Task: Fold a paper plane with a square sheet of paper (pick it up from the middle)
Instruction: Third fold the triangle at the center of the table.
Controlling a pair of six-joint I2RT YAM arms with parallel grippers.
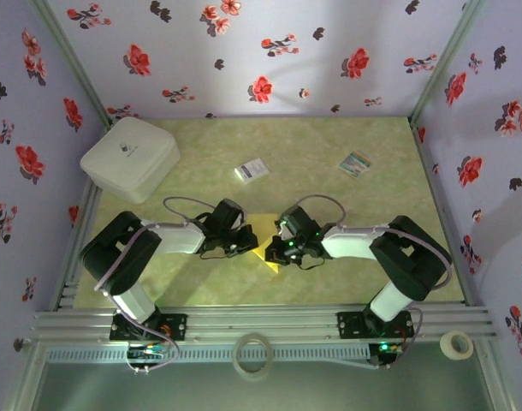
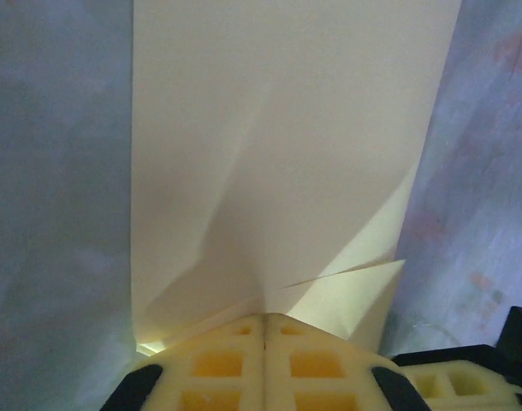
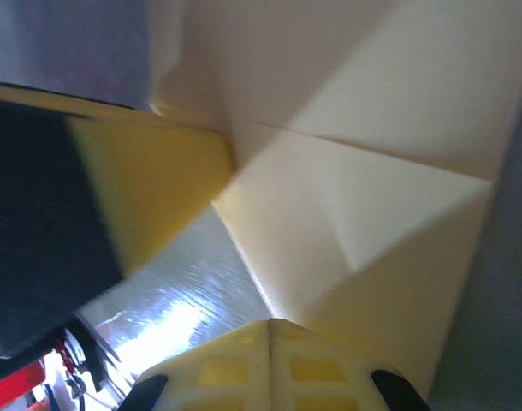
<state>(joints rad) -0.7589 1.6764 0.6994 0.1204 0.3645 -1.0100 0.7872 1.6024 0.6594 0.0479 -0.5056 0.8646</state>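
The square sheet of paper (image 1: 267, 254), yellow-tan and folded with diagonal creases and flaps, lies on the table between my two grippers. In the left wrist view the paper (image 2: 287, 154) runs straight from my left gripper (image 2: 263, 318), whose jaws are shut on its lower edge. From the right wrist, the paper (image 3: 372, 197) shows a triangular flap, and my right gripper (image 3: 269, 324) is shut on another edge. From above, the left gripper (image 1: 251, 244) and right gripper (image 1: 282, 250) face each other, almost touching.
On the green table (image 1: 329, 145) a white box (image 1: 130, 158) sits at the back left. A small white card (image 1: 252, 170) and a striped card (image 1: 355, 163) lie behind the arms. Tape rolls (image 1: 252, 355) (image 1: 456, 344) rest on the front rail. Floral walls enclose three sides.
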